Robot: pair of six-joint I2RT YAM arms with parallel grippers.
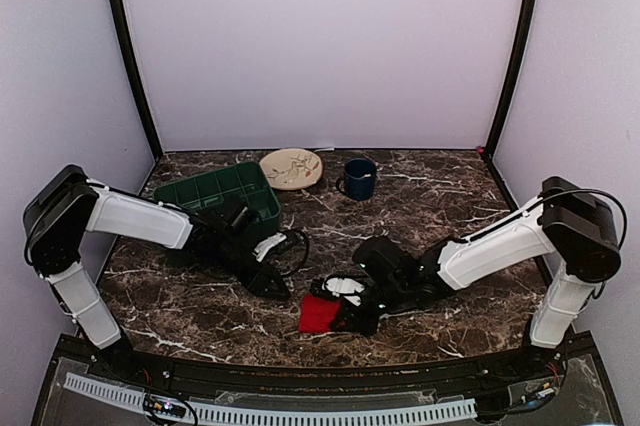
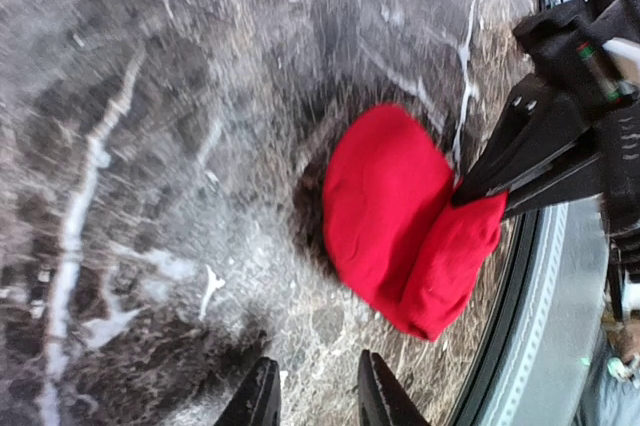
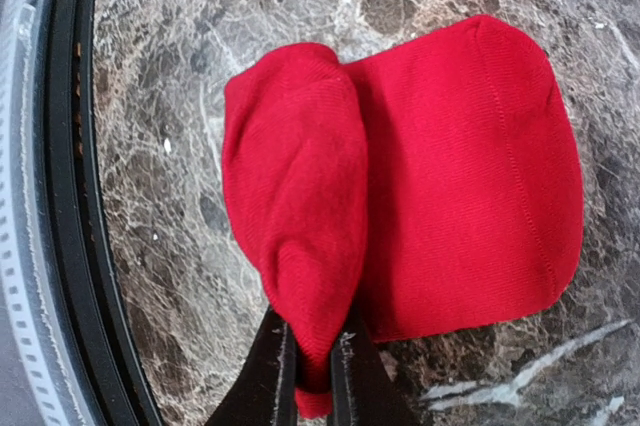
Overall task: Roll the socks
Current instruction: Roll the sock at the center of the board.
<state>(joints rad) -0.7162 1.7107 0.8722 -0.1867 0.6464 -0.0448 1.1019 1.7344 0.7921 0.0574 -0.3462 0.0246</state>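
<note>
Fabric of the socks (image 1: 320, 312) is soft, light and limp: it holds no shape of its own and folds wherever it is lifted, though the knit surface should give the pads fair friction. Take hold on a doubled edge or at the end of a fold, not on a single flat layer, which would likely slip out or unroll. The socks lie as one flat red piece with one side folded over, on the bench (image 1: 200, 306), nearer the arm bases than the green crate (image 1: 200, 186) and to its right. Whether both socks are in that piece cannot be told. The right pincer (image 3: 312, 361) is closed almost fully on the end of the folded-over lobe, with fabric pinched between its tips. The left pincer (image 2: 315, 396) stands partly open and empty, between the green crate and the socks, near the flat part but apart from it.
</note>
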